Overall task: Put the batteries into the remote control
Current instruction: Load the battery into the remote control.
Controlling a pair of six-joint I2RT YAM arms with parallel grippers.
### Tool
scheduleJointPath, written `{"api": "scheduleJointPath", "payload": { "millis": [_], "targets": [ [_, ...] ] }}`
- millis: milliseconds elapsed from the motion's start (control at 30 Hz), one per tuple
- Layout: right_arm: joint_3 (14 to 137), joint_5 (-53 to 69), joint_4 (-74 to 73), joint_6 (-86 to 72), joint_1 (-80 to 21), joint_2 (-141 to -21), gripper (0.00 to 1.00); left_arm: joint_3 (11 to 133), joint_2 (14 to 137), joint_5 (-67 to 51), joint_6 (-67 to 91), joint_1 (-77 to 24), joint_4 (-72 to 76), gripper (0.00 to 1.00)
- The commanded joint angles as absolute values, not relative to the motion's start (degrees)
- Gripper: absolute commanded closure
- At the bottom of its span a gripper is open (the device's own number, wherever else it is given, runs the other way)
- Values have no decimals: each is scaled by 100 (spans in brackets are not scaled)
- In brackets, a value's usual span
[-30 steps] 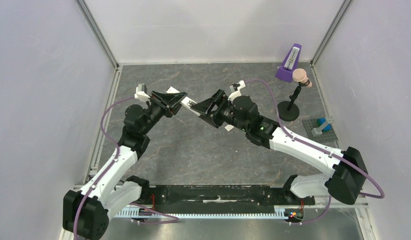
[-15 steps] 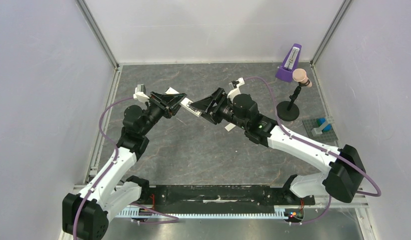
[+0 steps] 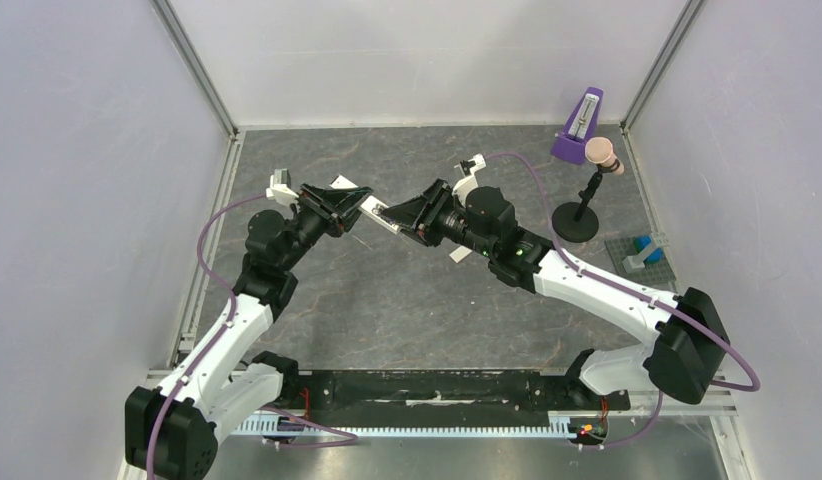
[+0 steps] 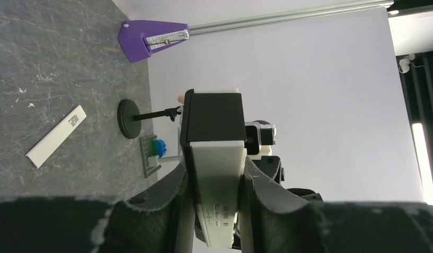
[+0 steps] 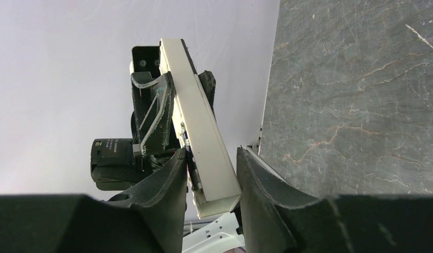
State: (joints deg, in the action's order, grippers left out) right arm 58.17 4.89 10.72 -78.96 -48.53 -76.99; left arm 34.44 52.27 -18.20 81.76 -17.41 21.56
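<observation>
The white remote control (image 3: 375,207) hangs in the air between my two grippers, above the back middle of the table. My left gripper (image 3: 359,204) is shut on one end; the left wrist view shows its fingers (image 4: 175,190) pressed on both sides of the remote (image 4: 217,200). My right gripper (image 3: 393,213) straddles the other end; in the right wrist view the remote (image 5: 196,105) sits between that gripper's (image 5: 210,154) jaws, touching them. No batteries can be made out. The thin white cover strip (image 4: 55,136) lies flat on the table.
A purple metronome (image 3: 579,125) stands at the back right. A black stand (image 3: 577,222) holding a pink piece is in front of it. A grey studded plate with blue bricks (image 3: 644,252) lies at the right edge. The cover strip (image 3: 458,254) shows under my right arm.
My right gripper has closed onto the remote, barely moving from its place. The left arm has barely moved.
</observation>
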Motion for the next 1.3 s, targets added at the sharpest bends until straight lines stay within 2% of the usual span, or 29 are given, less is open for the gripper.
{"api": "scheduleJointPath", "payload": {
  "millis": [0, 133, 267, 500, 767, 1067, 1200, 1267],
  "targets": [
    [5986, 470, 1089, -7820, -4845, -7759, 73, 3677, 5187, -1898, 8141, -1731, 2406, 98],
    [6011, 482, 1095, -7856, -4835, -7762, 69, 3674, 5220, -1891, 8039, -1731, 2358, 98],
    [6018, 505, 1112, -7874, -4748, -7686, 43, 3644, 5213, -1842, 7792, -1731, 2290, 98],
    [6039, 529, 1160, -7584, -4623, -7513, 20, 3604, 5179, -1885, 7168, -1731, 2480, 98],
    [6083, 832, 1289, -7165, -4587, -7564, 18, 3560, 5204, -2495, 6378, -1729, 3281, 98],
    [5845, 1235, 1473, -6360, -4318, -7101, 18, 3596, 5201, -3108, 5388, -1728, 3317, 98],
    [5997, 709, 371, -5530, -4139, -6857, 20, 3638, 5138, -3019, 5101, -1723, 2978, 98],
    [6133, -101, -566, -4924, -4084, -6803, 21, 3641, 5105, -2904, 4983, -1723, 2687, 98]
  ]
}}
